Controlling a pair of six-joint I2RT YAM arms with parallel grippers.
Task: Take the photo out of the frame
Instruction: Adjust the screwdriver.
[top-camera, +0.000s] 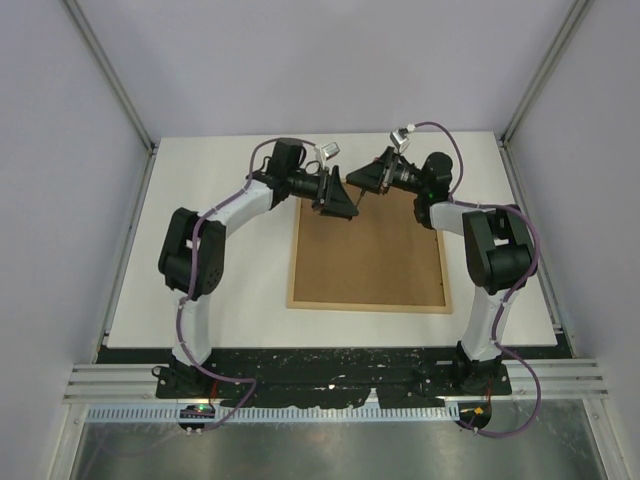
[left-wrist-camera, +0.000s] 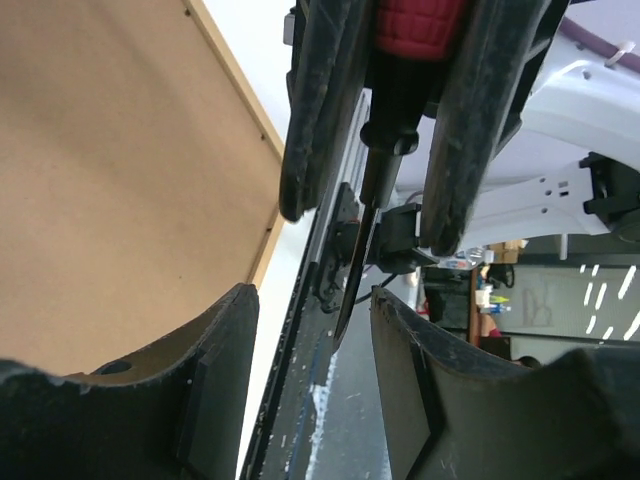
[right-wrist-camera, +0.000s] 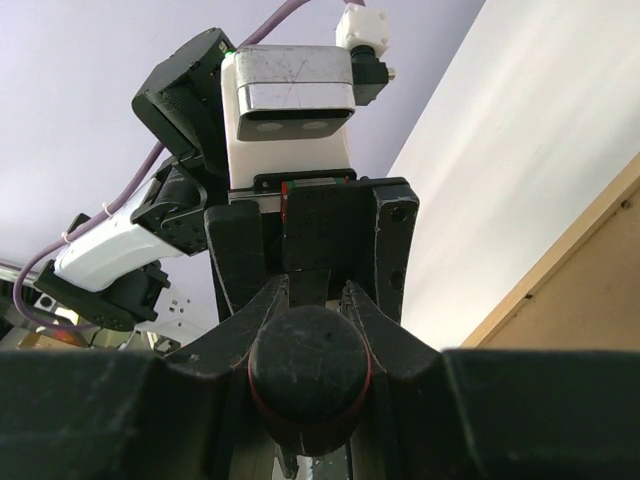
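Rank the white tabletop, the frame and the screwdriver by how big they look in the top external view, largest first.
1. white tabletop, by far the largest.
2. frame, lying back-up across the tabletop's middle.
3. screwdriver, only a thin sliver at the frame's far edge; partly hidden, so its full size is unsure.

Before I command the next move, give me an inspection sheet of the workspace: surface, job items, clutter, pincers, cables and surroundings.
Surface: white tabletop, with the frame lying flat on it.
Job's things: large light-wood picture frame, back up, brown fibreboard panel in place; photo not visible.
Clutter: nothing seen.
Grippers: right pincer shut on a red-handled, black-shafted screwdriver; left pincer open, with the screwdriver tip between its fingers and no contact seen. Both are over the frame's far edge.
Cables: purple cables run along both arms, off the frame.
Surroundings: pale grey enclosure walls; aluminium rails at the near edge.
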